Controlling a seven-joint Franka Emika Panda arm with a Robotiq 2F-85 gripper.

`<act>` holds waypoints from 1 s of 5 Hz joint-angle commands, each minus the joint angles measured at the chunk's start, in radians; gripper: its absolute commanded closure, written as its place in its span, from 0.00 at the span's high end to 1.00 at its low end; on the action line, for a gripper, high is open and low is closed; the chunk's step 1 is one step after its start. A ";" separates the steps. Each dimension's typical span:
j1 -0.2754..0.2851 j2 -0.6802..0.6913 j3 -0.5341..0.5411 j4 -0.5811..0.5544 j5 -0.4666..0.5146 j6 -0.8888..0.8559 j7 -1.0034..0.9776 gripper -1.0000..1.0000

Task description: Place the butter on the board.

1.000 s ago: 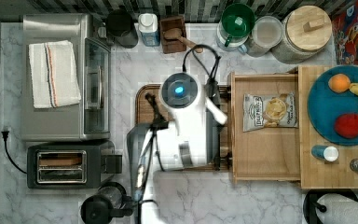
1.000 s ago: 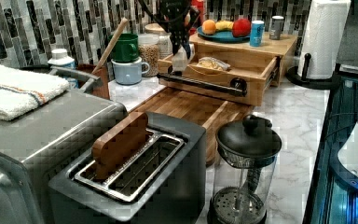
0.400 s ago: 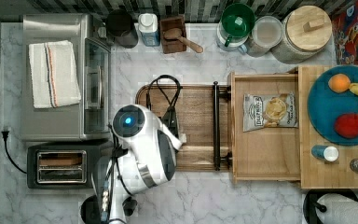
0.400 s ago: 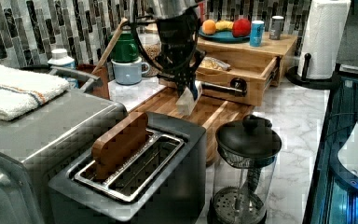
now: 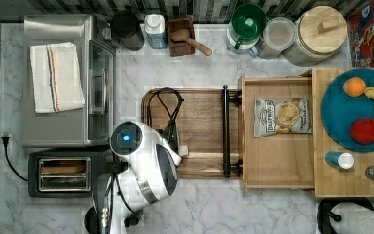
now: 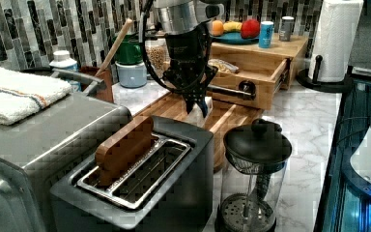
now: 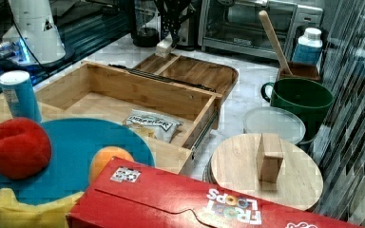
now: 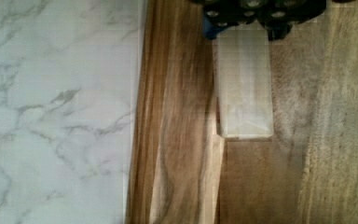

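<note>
My pincer (image 6: 196, 107) grips 1 stick of butter (image 8: 244, 88) by its end, so the wrapped length hangs free above the walnut board (image 5: 202, 122), near the top view's left, still too high to set down without dropping.

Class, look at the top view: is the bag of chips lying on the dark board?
No, the chips lie inside the open pale drawer, to the right of the dark board.

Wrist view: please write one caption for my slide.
Gripper holding the butter over the dark board, beside the marble counter.
</note>
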 commanded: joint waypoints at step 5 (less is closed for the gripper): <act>-0.006 0.037 0.001 0.002 0.071 0.171 0.110 0.21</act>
